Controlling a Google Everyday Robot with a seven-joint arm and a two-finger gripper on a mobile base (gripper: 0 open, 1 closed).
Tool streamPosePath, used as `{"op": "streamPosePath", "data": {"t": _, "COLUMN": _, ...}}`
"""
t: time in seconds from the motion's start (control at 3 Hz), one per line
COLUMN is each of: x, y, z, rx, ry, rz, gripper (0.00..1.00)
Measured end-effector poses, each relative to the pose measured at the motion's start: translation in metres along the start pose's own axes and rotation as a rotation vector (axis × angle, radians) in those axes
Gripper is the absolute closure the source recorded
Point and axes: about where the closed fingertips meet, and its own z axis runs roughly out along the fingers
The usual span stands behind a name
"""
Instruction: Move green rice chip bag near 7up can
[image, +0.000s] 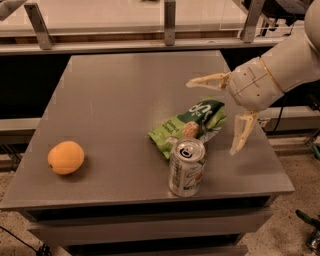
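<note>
The gray table (125, 95) has a can (186, 167) near its front edge and an orange (65, 157) far off to the left. The green chip bag (192, 125) lies right behind the can, so the job looks done. The gripper (210, 118) hangs by the bag, spread wide, holding nothing.

Warm, dim indoor light; brightest along the far top edge. Faint sheen on tabletop (115, 100). Soft short shadows under orange (65, 157) and 7up can (186, 167) (lid glints). The pincer (211, 117), spread wide above the tabletop's right side, catches light.
</note>
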Motion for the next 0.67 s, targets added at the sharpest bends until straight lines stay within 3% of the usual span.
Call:
{"op": "streamPosePath", "data": {"t": 0.33, "x": 0.0067, "y": -0.0006, "z": -0.0332, "rx": 0.046, "ry": 0.076, "rz": 0.023, "gripper": 0.00}}
{"op": "streamPosePath", "data": {"t": 0.67, "x": 0.0067, "y": -0.0006, "z": -0.0332, "rx": 0.046, "ry": 0.076, "rz": 0.023, "gripper": 0.00}}
